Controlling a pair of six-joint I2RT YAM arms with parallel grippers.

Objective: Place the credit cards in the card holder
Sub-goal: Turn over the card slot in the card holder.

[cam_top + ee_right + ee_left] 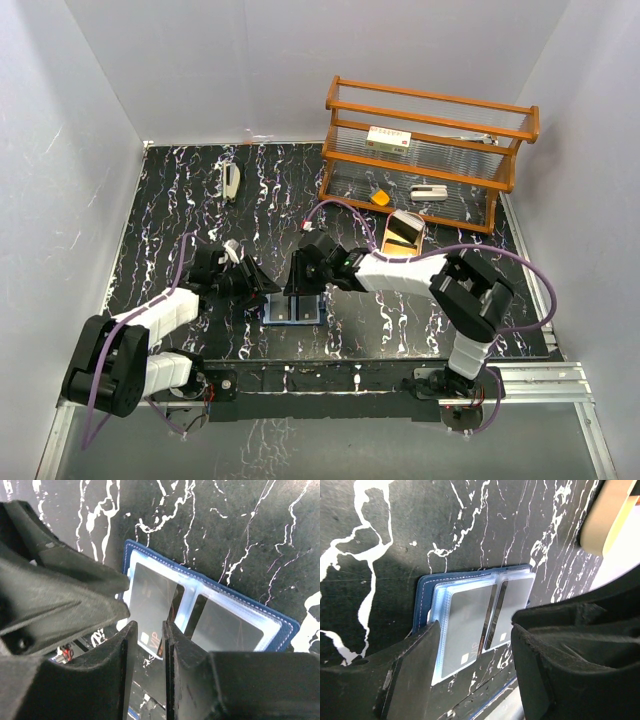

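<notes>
**Two claws meet over an open card holder as a card lies in its sleeve**

Top external view: The card holder is seen lying open and flat on the black marbled bench, close to the near edge and between the two arms. The left claw is placed at the holder's left edge. The right claw is placed directly over the holder's middle, so the right arm is judged the nearer.

Left wrist view: The navy cover and pale sleeves of the card holder are shown just ahead of the left claw. Its jaws are held about half apart and nothing is gripped between them. One finger is set against the edge of the nearest sleeve. A grey card is seen fully inside that sleeve, and a second card lies in the sleeve beside it.

Right wrist view: The jaws of the right claw are parted only narrowly. The near end of the card is seen through that gap, flat in its sleeve below the jaws. It is not pinched. The card's long axis runs straight away from the claw within the sleeve, so any coming push is judged to follow that line.
</notes>
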